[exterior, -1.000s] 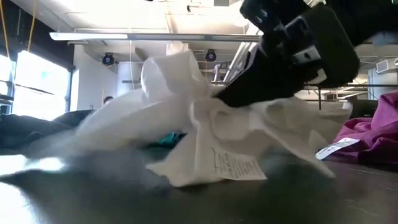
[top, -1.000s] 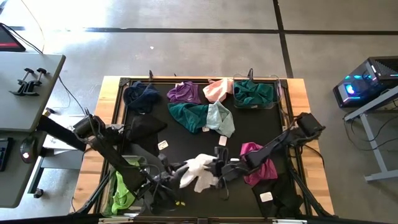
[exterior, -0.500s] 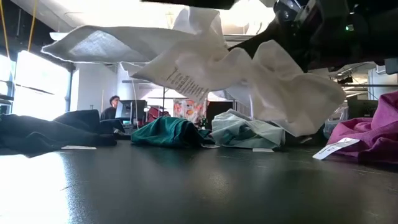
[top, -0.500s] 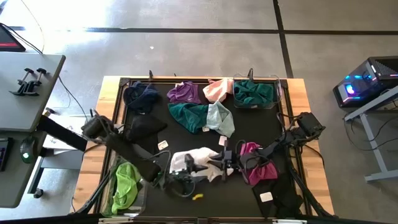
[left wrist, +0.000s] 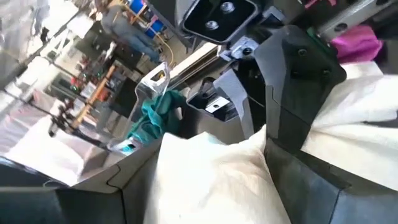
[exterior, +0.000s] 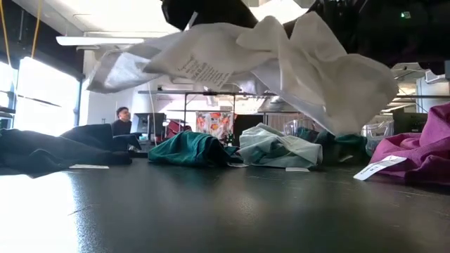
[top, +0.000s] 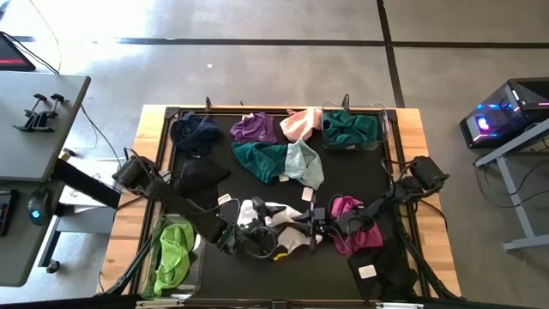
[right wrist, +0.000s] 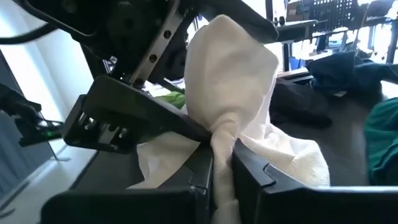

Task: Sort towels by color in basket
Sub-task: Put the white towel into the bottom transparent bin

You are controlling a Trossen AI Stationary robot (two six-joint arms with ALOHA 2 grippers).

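Your right tool (right wrist: 222,163) pinches the white towel (top: 276,230) above the surface (exterior: 225,211); left tool (top: 244,233) pinches it too.

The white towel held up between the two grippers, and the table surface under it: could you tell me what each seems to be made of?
White towel: soft woven cloth, probably cotton, matte; it drapes and creases. Table surface: likely a smooth dark mat with a slight sheen.
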